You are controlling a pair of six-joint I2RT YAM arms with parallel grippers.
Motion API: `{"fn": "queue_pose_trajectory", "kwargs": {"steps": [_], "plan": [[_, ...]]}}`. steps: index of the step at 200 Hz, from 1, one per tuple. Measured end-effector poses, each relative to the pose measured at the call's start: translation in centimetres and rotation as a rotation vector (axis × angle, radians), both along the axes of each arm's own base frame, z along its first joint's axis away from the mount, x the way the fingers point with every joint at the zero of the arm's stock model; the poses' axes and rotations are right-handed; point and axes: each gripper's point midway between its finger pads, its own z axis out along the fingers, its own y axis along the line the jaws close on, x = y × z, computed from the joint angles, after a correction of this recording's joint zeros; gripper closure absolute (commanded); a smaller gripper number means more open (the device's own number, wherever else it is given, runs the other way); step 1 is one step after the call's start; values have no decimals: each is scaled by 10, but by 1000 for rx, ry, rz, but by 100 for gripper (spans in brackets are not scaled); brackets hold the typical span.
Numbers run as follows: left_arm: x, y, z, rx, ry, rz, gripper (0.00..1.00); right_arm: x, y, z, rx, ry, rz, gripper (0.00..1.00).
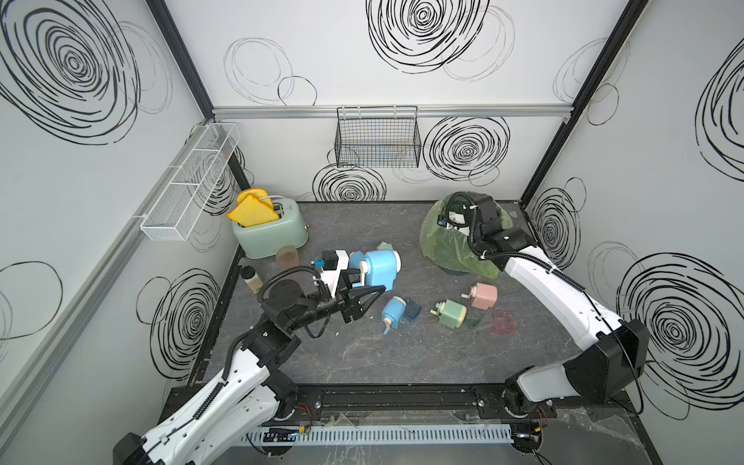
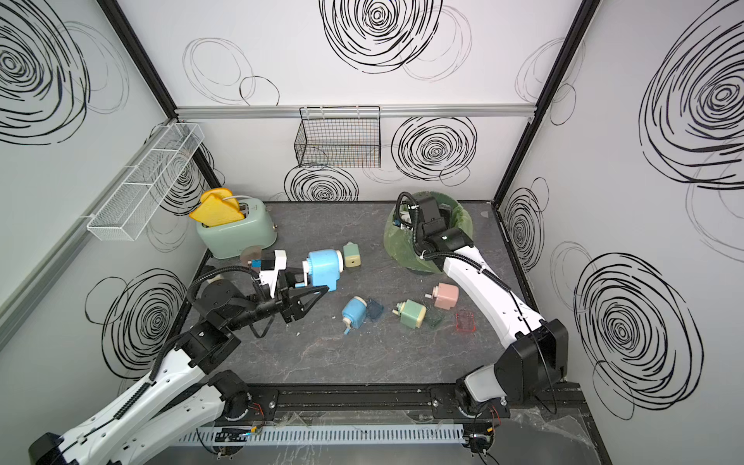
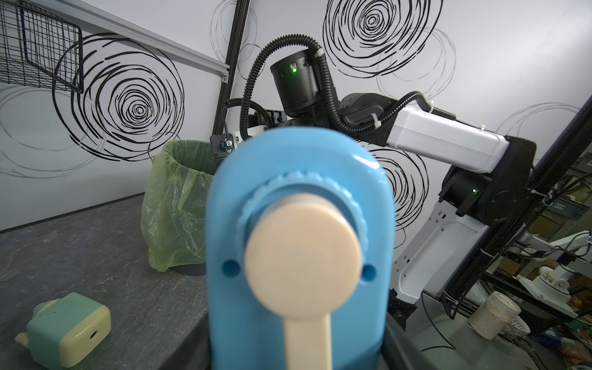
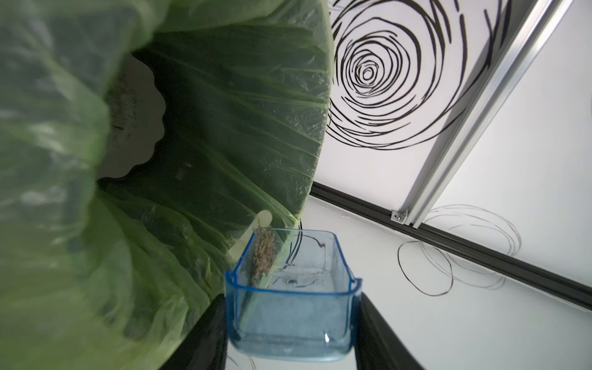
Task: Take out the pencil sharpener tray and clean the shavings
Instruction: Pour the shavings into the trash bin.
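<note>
Tray (image 4: 290,307) of clear blue plastic is gripped by its sides in the right gripper (image 4: 290,323), at the mouth of the bin (image 1: 443,245), which is lined with a green bag (image 4: 192,134). A clump of brown shavings (image 4: 264,259) is seen against one wall of the tray. The large blue sharpener (image 1: 380,267) is clamped in the left gripper (image 1: 362,298) over the table (image 1: 402,362) (a dark grey, marbled top). Four smaller sharpeners, one blue (image 1: 392,312), two green (image 1: 453,314) and one pink (image 1: 483,296), are scattered on it, and a red tray (image 1: 504,321) is laid near the pink one. A mint toaster (image 1: 277,233) is set at the far left corner. The space is walled by white panels marked with black swirls. A black wire basket (image 1: 378,141) is hung on the back wall and a white mesh shelf (image 1: 189,185) on the left wall.
</note>
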Motion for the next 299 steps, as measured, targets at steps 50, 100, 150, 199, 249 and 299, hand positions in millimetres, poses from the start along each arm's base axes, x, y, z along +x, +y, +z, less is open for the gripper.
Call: {"fn": "queue_pose_trajectory", "kwargs": {"steps": [50,100,150,199,249,299], "plan": [[0,0,1,-4,-4,-1,75,-2,-2,0,96,-2,-6,81],[2,-1,1,-6,-6,-2,75,-14,-14,13,392,-46,-23,82],[5,-4,-4,2,16,-3,75,-47,-33,38,835,-151,33,81],[6,-4,-5,3,19,-3,75,-56,-16,39,1099,-129,143,81],[5,-5,-5,2,22,-9,74,-52,-23,45,1279,-149,114,72],[-2,-10,-3,-6,21,-32,75,-52,-28,50,1362,-160,90,94]]}}
